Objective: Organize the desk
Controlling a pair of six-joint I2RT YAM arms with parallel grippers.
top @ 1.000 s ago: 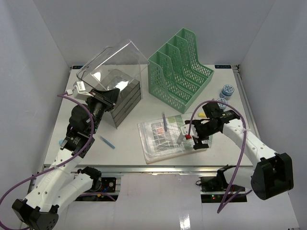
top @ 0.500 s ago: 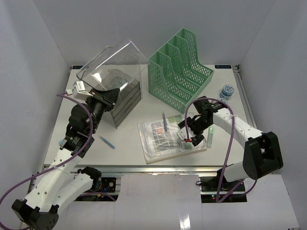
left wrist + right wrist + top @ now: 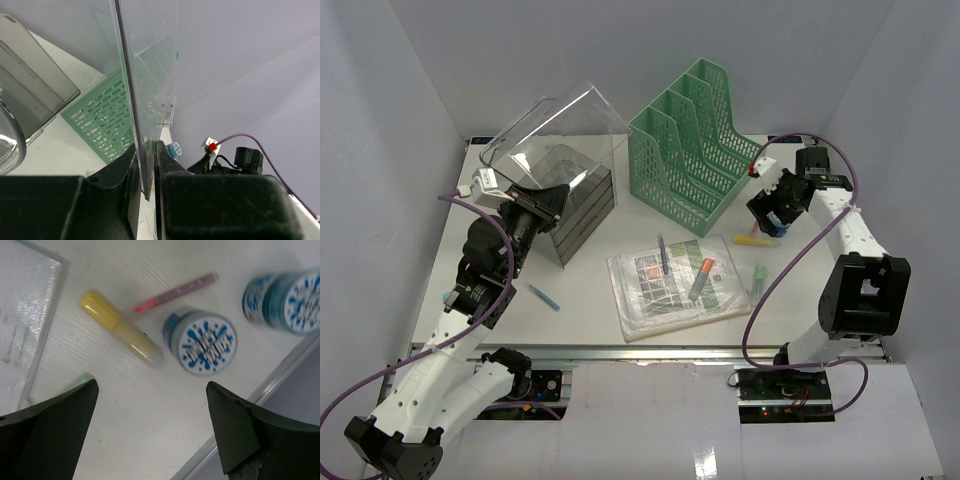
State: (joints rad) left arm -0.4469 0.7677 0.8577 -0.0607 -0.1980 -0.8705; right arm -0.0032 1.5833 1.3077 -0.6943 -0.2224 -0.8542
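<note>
Pinching clear lid panel (image 3: 142, 75) w/ left gripper (image 3: 145, 172), clamped on its lower edge, upper left of top view. Hovering w/ right gripper (image 3: 150, 425) spread wide, nothing held, over yellow marker (image 3: 120, 325) & blue-lid jar (image 3: 205, 342), right side of white desk (image 3: 580, 300) filling frame centre.

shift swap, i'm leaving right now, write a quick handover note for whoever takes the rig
Left gripper: shut on the raised clear plastic lid of the grey tray box.
Right gripper: open, empty, over the yellow highlighter and blue-and-white round tubs.
White desk: orange marker and blue pen lie on the clear document pouch, green highlighter beside it.
Done: lid open. Left: sort the loose pens, tubs, pouch.
</note>
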